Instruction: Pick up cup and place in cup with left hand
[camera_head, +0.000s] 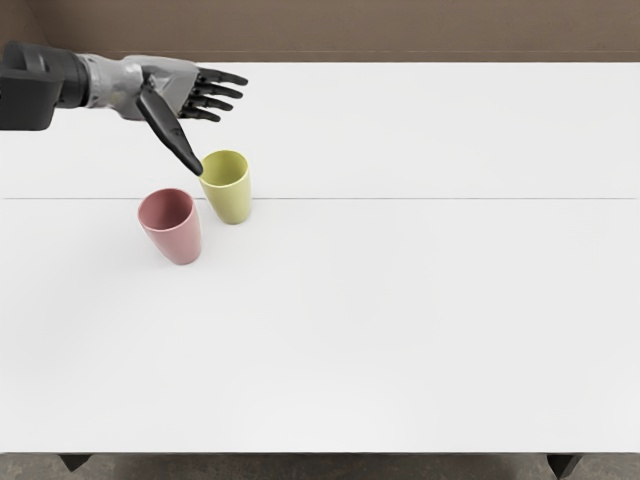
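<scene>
at the near end, a strip of dark grey floor (320, 466) shows below the front edge of the white table (400, 330), with a dark table leg (74, 461) poking out toward the left and another dark leg (563, 464) toward the right. farther in, on the left part of the tabletop, the pink cup (178, 240) stands upright, its round mouth up and its sides narrowing toward the base. just beyond it and to its right, the yellow-green cup (232, 200) also stands upright, the same tapered shape, close beside the pink one but apart from it. a thin grey seam (420, 198) runs across the table from side to side, level with the cups. past them is the left hand (204, 130), grey with black fingers, its dark arm coming in from the left edge. its four fingers are stretched out to the right with small gaps between them, and the thumb reaches well away from them, back toward the cups. the thumb's tip overlaps the yellow-green cup's rim in the view; whether they touch i can't tell. farthest off, a brown wall (380, 30) rises behind the table's back edge.
</scene>
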